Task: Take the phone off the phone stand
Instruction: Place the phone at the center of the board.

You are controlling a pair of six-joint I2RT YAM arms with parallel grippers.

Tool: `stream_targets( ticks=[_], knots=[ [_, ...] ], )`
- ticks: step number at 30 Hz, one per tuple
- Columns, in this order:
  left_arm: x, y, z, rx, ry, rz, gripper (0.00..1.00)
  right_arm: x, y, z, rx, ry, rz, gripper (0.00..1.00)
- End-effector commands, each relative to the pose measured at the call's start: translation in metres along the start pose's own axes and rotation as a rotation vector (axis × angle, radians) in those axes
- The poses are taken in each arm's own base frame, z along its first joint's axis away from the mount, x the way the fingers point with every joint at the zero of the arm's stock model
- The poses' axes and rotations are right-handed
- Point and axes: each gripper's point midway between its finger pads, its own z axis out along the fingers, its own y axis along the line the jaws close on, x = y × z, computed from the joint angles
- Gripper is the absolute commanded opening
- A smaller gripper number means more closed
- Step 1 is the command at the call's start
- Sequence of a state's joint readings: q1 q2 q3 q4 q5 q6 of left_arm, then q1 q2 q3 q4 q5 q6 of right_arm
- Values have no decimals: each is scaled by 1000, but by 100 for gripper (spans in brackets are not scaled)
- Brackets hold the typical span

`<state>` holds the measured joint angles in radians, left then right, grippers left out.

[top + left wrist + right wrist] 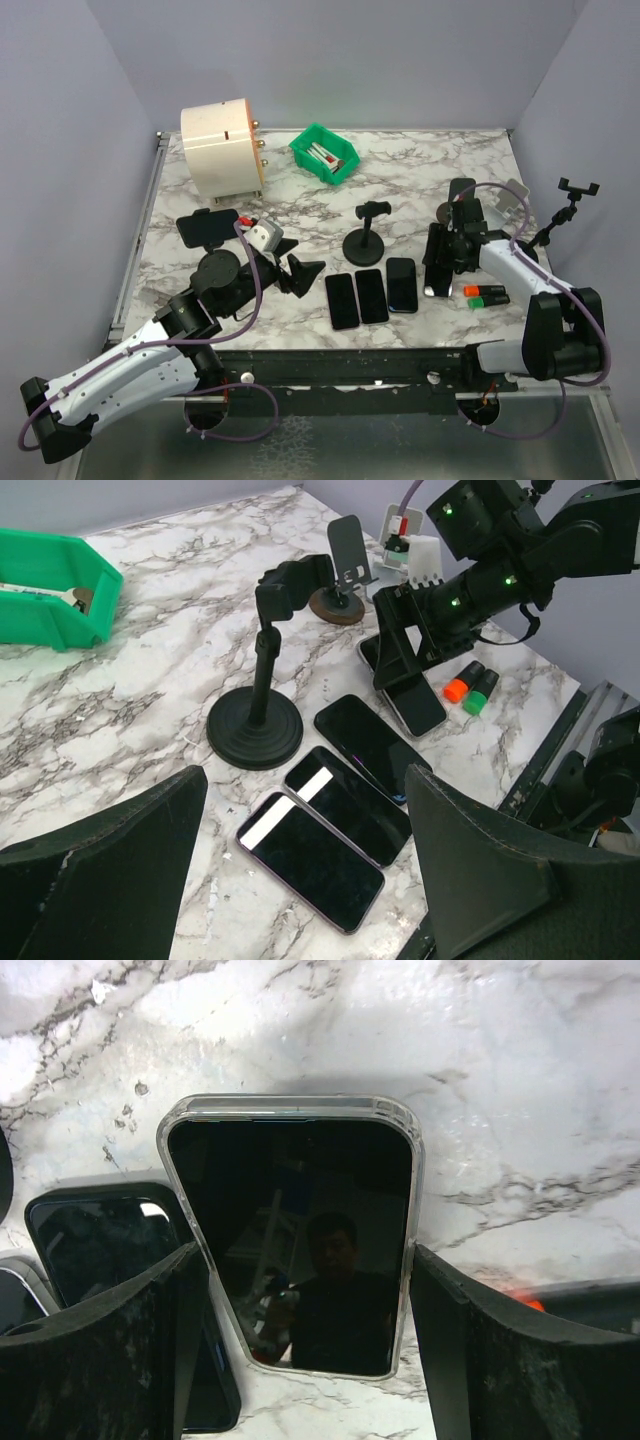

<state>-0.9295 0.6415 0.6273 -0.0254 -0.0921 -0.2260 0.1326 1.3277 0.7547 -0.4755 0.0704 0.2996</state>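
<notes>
phone [300,1230] betw. spread r fingers [100,1350]

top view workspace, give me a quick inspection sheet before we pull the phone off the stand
surface: marble table, white and grey
job's things: phone mounted on the left phone stand; centre stand bare
clutter: three phones lying flat, green bin, cream drum, two markers
grippers: left gripper open, holding nothing; right gripper straddles a clear-cased phone, grip unclear
cables: purple cable along each arm
surroundings: plain grey walls
</notes>
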Motion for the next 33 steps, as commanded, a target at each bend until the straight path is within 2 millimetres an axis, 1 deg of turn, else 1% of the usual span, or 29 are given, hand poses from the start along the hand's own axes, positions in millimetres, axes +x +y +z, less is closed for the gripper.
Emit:
stream_targets(
  ticks=[1,8,11,13,23,29,33],
  knots=[
    [-10,-7,-4,38,-27,-12,82,-1,10,6,-52,3,4,37],
    [-10,-7,-4,39,-32,-10,82,7,11,17,-50,60,-5,38],
    [-10,-7,-4,36,-33,-10,82,12,17,19,-87,88,-6,39],
    [-10,-7,-4,37,-31,-10,82,15,21,20,-108,102,-12,40],
    [-9,-7,-4,38,-29,-12,82,23,21,24,-118,130,-25,40],
    [-9,-7,-3,37,-28,-11,82,33,33,23,-146,162,-48,40],
    [-7,-6,-2,35,-21,-11,82,36,37,19,-156,160,-59,39]
  ],
)
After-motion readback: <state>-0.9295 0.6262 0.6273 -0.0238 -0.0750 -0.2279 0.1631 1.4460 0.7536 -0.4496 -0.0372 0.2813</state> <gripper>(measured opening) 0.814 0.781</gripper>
